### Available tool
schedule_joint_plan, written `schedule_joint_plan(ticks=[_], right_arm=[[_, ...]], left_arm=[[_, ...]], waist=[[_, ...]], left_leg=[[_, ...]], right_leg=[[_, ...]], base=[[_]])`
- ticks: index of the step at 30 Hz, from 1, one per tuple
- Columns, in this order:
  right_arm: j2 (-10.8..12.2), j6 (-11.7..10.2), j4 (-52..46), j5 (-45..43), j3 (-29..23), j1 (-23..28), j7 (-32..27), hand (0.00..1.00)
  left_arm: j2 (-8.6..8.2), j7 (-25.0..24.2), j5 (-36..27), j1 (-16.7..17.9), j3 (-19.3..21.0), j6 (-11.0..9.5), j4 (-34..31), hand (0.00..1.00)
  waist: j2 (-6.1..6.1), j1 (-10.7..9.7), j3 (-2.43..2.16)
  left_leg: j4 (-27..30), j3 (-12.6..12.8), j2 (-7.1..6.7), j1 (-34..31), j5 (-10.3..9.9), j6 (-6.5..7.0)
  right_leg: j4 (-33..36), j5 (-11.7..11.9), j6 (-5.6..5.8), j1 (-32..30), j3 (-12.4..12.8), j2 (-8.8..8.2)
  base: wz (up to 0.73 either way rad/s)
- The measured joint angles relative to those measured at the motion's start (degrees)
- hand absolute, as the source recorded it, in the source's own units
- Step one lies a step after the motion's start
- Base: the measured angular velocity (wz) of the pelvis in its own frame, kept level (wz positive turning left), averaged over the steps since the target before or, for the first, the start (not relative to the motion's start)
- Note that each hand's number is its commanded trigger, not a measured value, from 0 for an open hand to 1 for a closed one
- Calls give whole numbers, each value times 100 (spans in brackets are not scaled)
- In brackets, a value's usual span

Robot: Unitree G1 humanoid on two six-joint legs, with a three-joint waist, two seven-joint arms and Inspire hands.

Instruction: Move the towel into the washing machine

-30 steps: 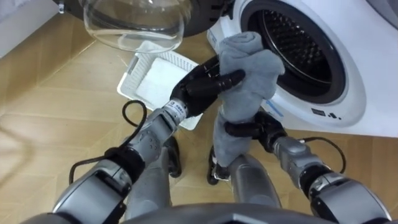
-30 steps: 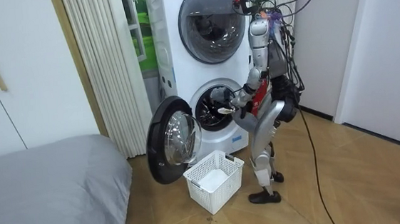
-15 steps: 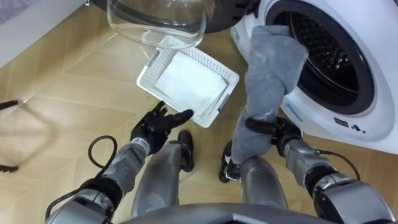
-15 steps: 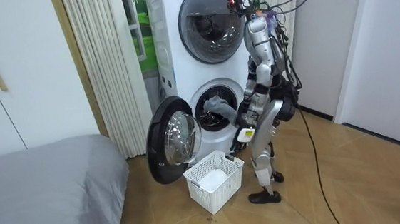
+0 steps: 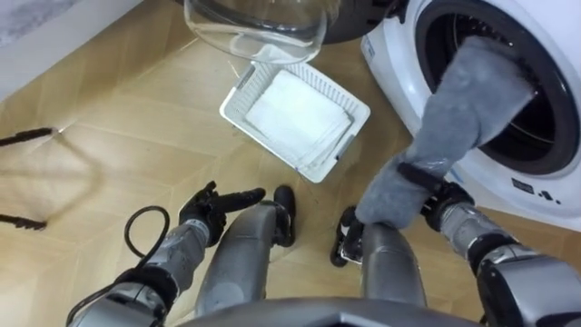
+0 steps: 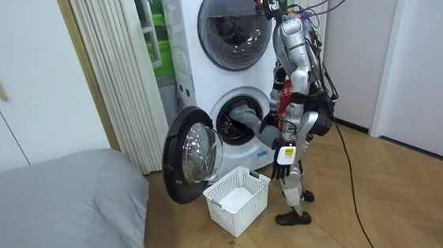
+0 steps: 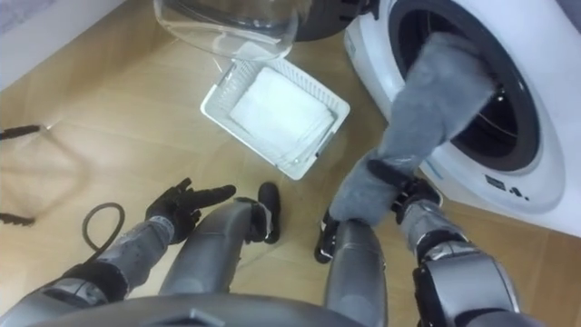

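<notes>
Light: bright, even indoor light across both eye views and the room view.
Shadows: soft, faint patches on the wooden floor [image 5: 109, 118] at left; deep dark inside the washing machine [image 5: 395, 91] drum.
Glare: pale highlights on the door glass [image 5: 254, 27], far.

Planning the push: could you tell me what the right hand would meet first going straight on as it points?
The right hand would probably meet the wooden floor in front of the washing machine's opening, where the towel it grips already reaches in; depth is unclear.
</notes>
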Motion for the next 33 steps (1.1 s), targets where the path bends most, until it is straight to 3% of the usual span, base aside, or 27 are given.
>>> schedule_joint_plan(ticks=[3, 8, 10, 16, 19, 21, 24, 25, 26, 28, 33], right_arm=[[-156, 218, 119, 555, -160, -102, 39, 100], [-534, 359, 121, 1448, -264, -338, 27, 100], [-716, 403, 106, 1784, -312, -539, -39, 100], [-1145, 645, -81, 2426, -619, -883, -380, 100], [-1208, 730, -201, 2660, -762, -1108, -645, 100], [-1220, 833, -187, 2844, -997, -1365, -868, 100], [-1247, 912, -158, 3258, -1269, -1506, -1083, 100], [-1248, 912, -158, 3300, -1354, -1549, -1182, 56], [-1249, 912, -158, 3331, -1371, -1587, -1238, 0], [-1251, 913, -159, 3503, -1379, -1728, -1480, 0], [-1302, 908, -175, 3588, -1608, -1748, -1945, 0]], left_arm=[[3, 41, 189, 23, 132, 57, -126, 0], [225, 144, 215, 51, 132, 102, -241, 0], [362, 230, 204, 97, 131, 105, -325, 0], [490, 479, 324, 397, 168, 99, -881, 0], [530, 621, 330, 632, 456, 81, -1212, 0], [536, 761, 401, 645, 649, 16, -1315, 0], [547, 904, 525, 692, 750, -11, -1541, 0], [544, 918, 565, 773, 751, -27, -1737, 0], [544, 919, 571, 806, 751, -44, -1808, 0], [543, 1000, 632, 837, 751, -105, -1886, 0], [501, 1154, 1071, 870, 751, -274, -1935, 0]], waist=[[-60, -13, 8], [-262, -81, 13], [-418, -122, 20], [-608, -210, 14], [-682, -288, 17], [-803, -348, 23], [-888, -447, 14], [-910, -489, 15], [-910, -531, 15], [-910, -691, 14], [-912, -774, 15]], left_leg=[[49, -1, -4, -61, 0, 13], [217, 43, -4, -147, -6, 23], [285, 76, 2, -225, -6, 23], [431, 100, 38, -394, -18, 41], [479, 135, 57, -464, -33, 64], [512, 213, 45, -561, -26, 76], [660, 239, 46, -735, -41, 119], [672, 239, 15, -778, -48, 148], [671, 242, 2, -793, -48, 165], [694, 283, -19, -825, -65, 228], [797, 504, -15, -830, -165, 387]], right_leg=[[70, -24, 7, -32, -17, -23], [271, -60, -10, -158, 13, -70], [383, -95, -32, -265, 38, -86], [542, -127, -30, -423, 29, -106], [612, -138, -30, -492, 43, -115], [724, -148, -29, -649, 99, -152], [827, -170, -15, -778, 61, -184], [866, -195, 3, -822, 50, -232], [878, -202, 14, -837, 43, -257], [900, -231, 66, -846, 21, -292], [1030, -313, 179, -853, -1, -397]], base=[[6], [0], [0], [2], [-1], [4], [13], [11], [15], [11], [8]])
